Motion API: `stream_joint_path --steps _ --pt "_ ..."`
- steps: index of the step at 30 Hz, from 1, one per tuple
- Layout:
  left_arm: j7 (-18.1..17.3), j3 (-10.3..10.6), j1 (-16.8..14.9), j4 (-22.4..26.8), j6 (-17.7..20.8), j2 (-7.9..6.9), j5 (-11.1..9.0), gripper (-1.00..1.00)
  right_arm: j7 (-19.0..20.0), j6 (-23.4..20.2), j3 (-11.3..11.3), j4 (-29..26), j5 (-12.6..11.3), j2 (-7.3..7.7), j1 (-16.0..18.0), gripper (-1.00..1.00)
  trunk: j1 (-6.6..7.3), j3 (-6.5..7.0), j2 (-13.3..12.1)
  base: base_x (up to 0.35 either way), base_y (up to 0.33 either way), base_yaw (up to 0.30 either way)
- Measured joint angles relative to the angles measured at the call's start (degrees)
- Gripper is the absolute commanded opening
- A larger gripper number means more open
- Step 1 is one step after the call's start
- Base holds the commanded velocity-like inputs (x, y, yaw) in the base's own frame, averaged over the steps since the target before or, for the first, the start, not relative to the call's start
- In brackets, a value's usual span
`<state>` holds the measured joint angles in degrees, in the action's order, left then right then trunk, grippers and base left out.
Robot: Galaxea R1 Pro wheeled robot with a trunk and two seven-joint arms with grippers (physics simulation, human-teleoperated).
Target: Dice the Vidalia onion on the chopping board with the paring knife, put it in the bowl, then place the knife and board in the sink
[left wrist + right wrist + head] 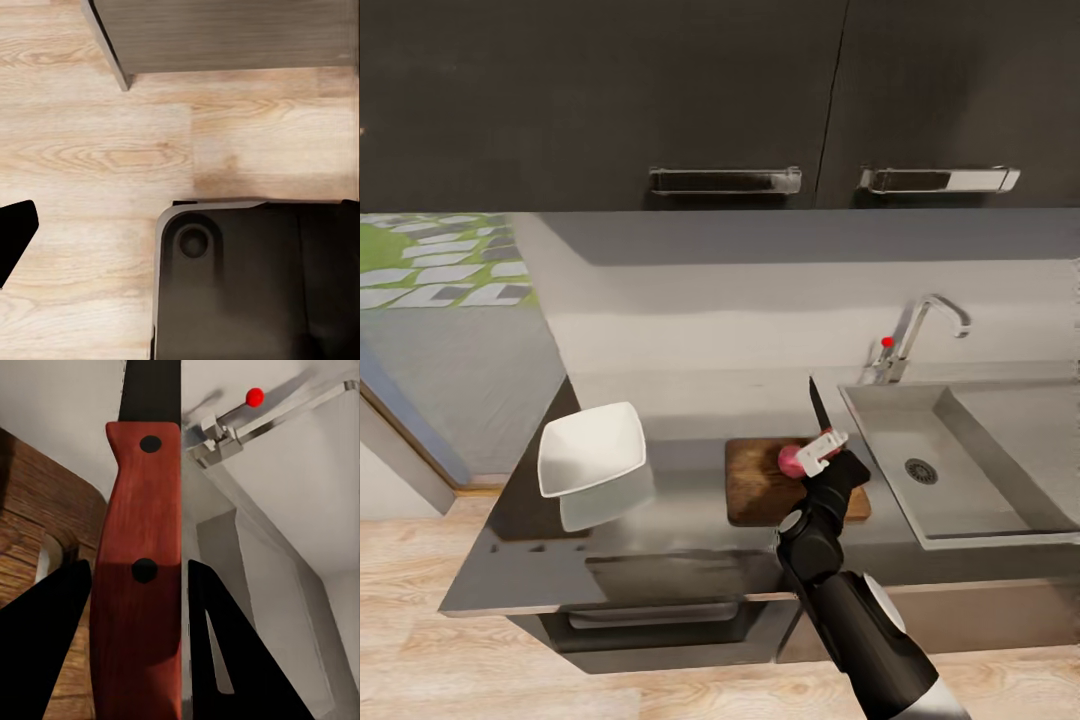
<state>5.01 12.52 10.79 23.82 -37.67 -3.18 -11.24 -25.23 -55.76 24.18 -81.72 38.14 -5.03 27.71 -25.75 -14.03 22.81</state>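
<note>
My right gripper (pixel 822 452) is shut on the paring knife (pixel 817 405), whose dark blade points up and away over the countertop (pixel 660 560). The pinkish Vidalia onion (pixel 791 460) lies on the brown chopping board (pixel 760 485), right beside the gripper on its left. In the right wrist view the red-brown knife handle (pixel 139 585) sits between the two black fingers, with the board (pixel 30 510) on one side and the sink (pixel 285 510) on the other. The white bowl (pixel 590 448) stands left of the board. The grey sink (pixel 980 440) lies to the right.
A chrome tap (pixel 920 335) with a red knob (pixel 887 342) stands behind the sink. Dark upper cabinets (pixel 720 100) hang above. In the left wrist view, one black finger (pixel 19 225) hangs over the wooden floor (pixel 112 150) beside the robot's dark base (pixel 255 285).
</note>
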Motion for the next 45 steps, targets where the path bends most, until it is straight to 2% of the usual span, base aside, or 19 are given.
stream_joint_path --steps 3,5,7,16,45 --pt "0.0 0.0 0.0 0.0 0.0 -0.07 0.0 1.00 0.0 0.0 0.8 0.3 0.0 -0.16 0.0 -1.00 0.00 0.00 0.0 0.000 -0.126 0.000" --pt "0.0 0.0 0.0 0.0 0.0 -0.08 0.0 1.00 0.0 0.0 2.8 1.0 -0.2 -0.19 0.0 -1.00 0.00 0.00 0.0 0.000 -0.035 0.000" --pt "0.0 0.0 0.0 0.0 -0.1 -0.09 0.0 1.00 0.0 0.0 3.7 1.8 -0.1 -0.17 0.0 -1.00 0.00 0.00 0.0 0.000 -0.014 0.000" --pt "0.0 0.0 0.0 0.0 0.0 -0.09 0.0 1.00 -0.1 0.0 5.0 2.9 -0.1 -0.53 0.0 -1.00 0.00 0.00 0.0 0.000 -0.002 0.000" --pt "0.0 -0.1 0.0 -0.4 0.0 -0.03 0.0 1.00 -0.2 0.1 5.2 6.8 -0.1 -0.51 0.0 -1.00 0.00 0.00 0.0 0.000 0.000 0.000"
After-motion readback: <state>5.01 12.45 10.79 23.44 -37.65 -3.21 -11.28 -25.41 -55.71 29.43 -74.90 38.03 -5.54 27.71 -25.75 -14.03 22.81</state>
